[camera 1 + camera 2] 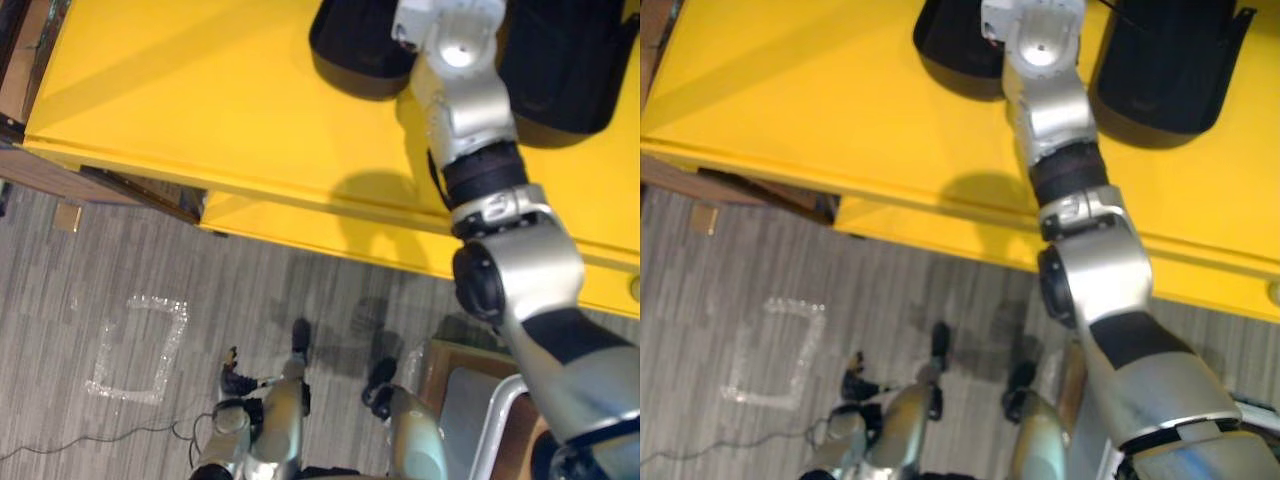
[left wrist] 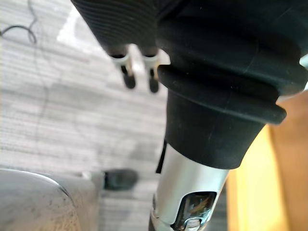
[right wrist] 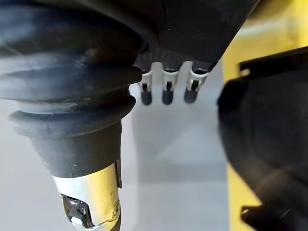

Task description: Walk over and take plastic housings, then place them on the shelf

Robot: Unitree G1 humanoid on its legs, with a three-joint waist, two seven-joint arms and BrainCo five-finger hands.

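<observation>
Two black plastic housings, one on the left (image 1: 355,50) and one on the right (image 1: 570,70), sit on the yellow table (image 1: 200,100), well apart at its far side. They are dark, smooth and rounded shells. From the head camera we see the right arm stretched out over the table, passing between them.

In its wrist view, the right hand (image 3: 163,29) is held out about level, open. Its dark-tipped fingers (image 3: 167,94) sit side by side, the thumb is apart from them, and nothing is in its grasp. One housing (image 3: 269,139) looms just beside the hand, not touching it, showing a notched rim. We cannot tell which of the pair it is.

The left hand (image 2: 207,72) hangs low over the grey carpet (image 1: 100,270), its fingers (image 2: 129,77) loose and holding nothing. The head camera also takes in a square outline of clear tape (image 1: 140,350) on the carpet, short of the table.
</observation>
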